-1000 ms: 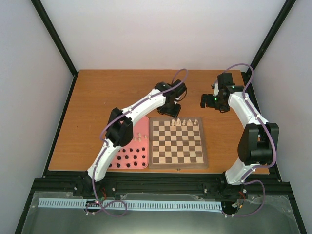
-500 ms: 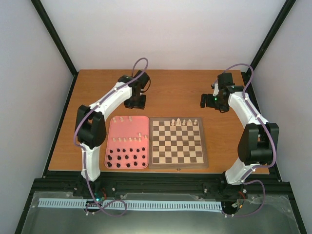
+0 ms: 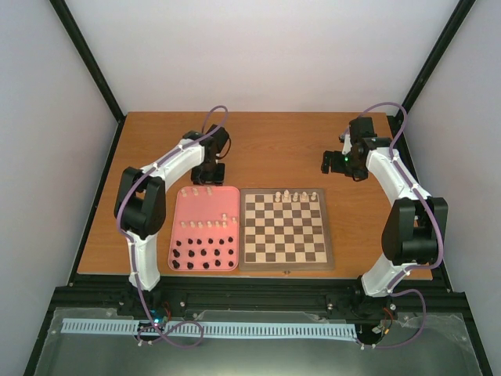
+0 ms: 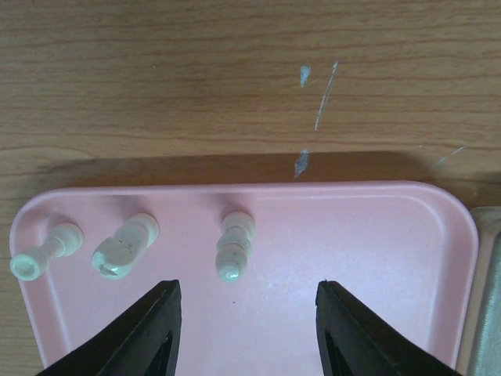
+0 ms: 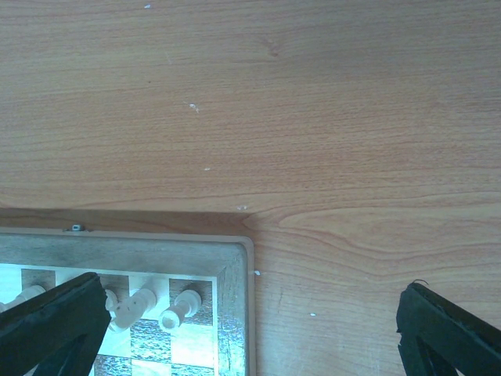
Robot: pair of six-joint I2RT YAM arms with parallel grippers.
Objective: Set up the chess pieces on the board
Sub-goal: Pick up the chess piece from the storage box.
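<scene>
The board (image 3: 283, 249) lies in the middle of the table, with several cream chess pieces (image 3: 296, 196) along its far row. More cream pieces (image 3: 205, 225) stand in the pink tray (image 3: 182, 213) to its left. My left gripper (image 3: 209, 169) hovers over the tray's far edge. In the left wrist view it (image 4: 246, 288) is open and empty, with a cream piece (image 4: 235, 244) just ahead of the gap and two more (image 4: 124, 247) to the left. My right gripper (image 3: 337, 160) hangs wide open beyond the board's far right corner (image 5: 233, 258), near a rook (image 5: 180, 307).
Black figures (image 3: 203, 254) fill the near rows of the pink tray. Bare wooden table (image 3: 266, 141) stretches behind the tray and board. Dark frame rails run along the table's sides and near edge (image 3: 258, 286).
My left arm has swung left from the board's far edge to the far edge of the pink tray, and its jaws have narrowed a little. The right arm has not moved.
</scene>
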